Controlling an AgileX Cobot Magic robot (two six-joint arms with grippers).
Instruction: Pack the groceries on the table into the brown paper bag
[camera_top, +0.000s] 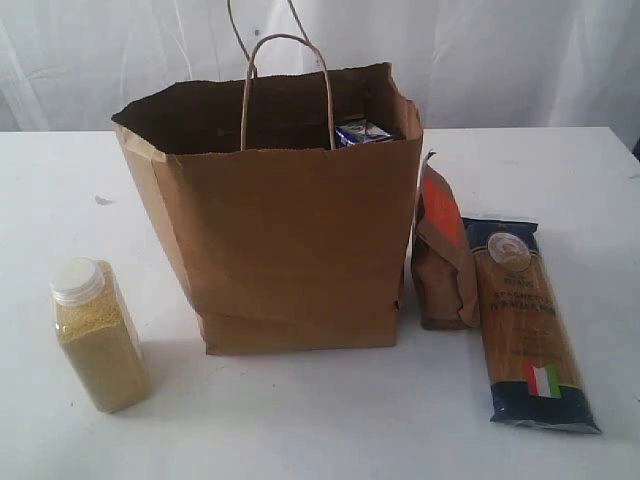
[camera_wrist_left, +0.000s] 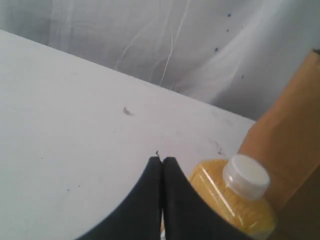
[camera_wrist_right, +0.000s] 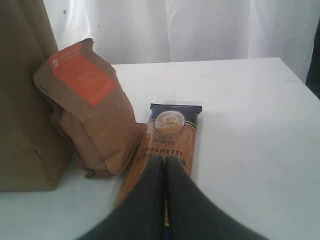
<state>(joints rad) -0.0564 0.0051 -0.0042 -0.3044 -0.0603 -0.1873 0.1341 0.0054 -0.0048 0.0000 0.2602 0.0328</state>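
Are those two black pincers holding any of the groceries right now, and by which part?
Nothing is held. The left pincer is shut and empty near the yellow-grain bottle; the right pincer is shut and empty by the spaghetti pack.

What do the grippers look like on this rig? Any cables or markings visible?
Only the wrist views show them. The left gripper and right gripper match: each is a pair of smooth matte black fingers, broad at the base and curving to narrow tips. No cables or markings are visible.

Exterior view looks slightly down at the brown paper bag (camera_top: 290, 230) — both wrist views sit low, near its sides.
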